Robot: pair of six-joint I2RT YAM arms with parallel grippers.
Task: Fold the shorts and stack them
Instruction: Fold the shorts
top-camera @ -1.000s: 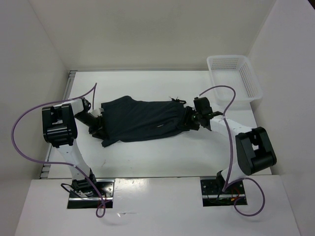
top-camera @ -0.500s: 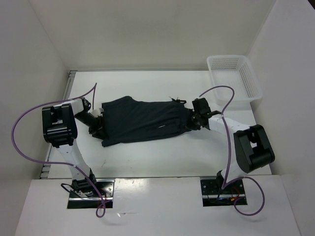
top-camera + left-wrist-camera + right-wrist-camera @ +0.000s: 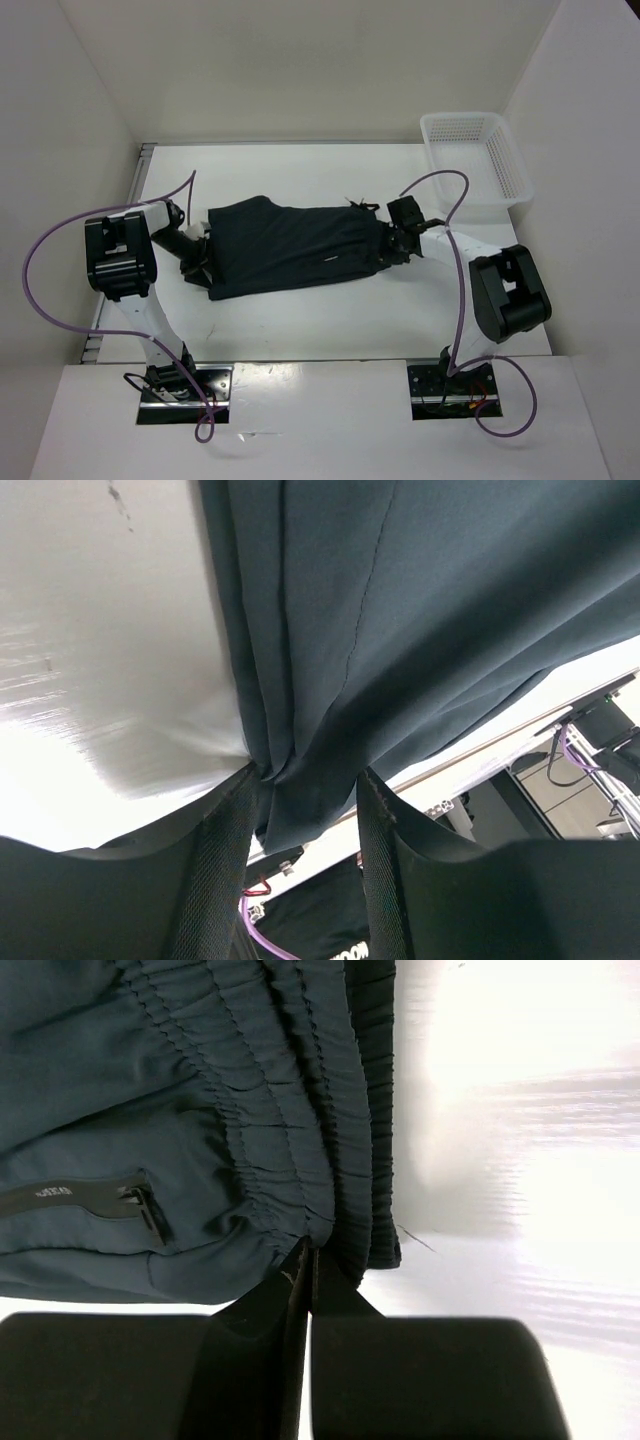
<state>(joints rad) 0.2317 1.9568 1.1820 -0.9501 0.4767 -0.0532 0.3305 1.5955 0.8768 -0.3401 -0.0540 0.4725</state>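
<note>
The dark navy shorts (image 3: 290, 245) lie spread flat across the middle of the white table, waistband to the right and leg ends to the left. My left gripper (image 3: 200, 262) sits low at the left leg end. In the left wrist view its jaws stand apart (image 3: 305, 775) and a bunched corner of the shorts (image 3: 400, 600) hangs between them. My right gripper (image 3: 385, 245) is at the waistband. In the right wrist view its fingers are pressed together (image 3: 312, 1250), tips pinching the lower edge of the gathered waistband (image 3: 290, 1110).
A white mesh basket (image 3: 475, 160) stands at the back right corner. White walls close the table (image 3: 330, 310) in at the left, back and right. Purple cables loop off both arms.
My right gripper has shut on the waistband edge and moved slightly down. The left gripper's jaws have widened around the leg corner. The shorts have barely moved.
</note>
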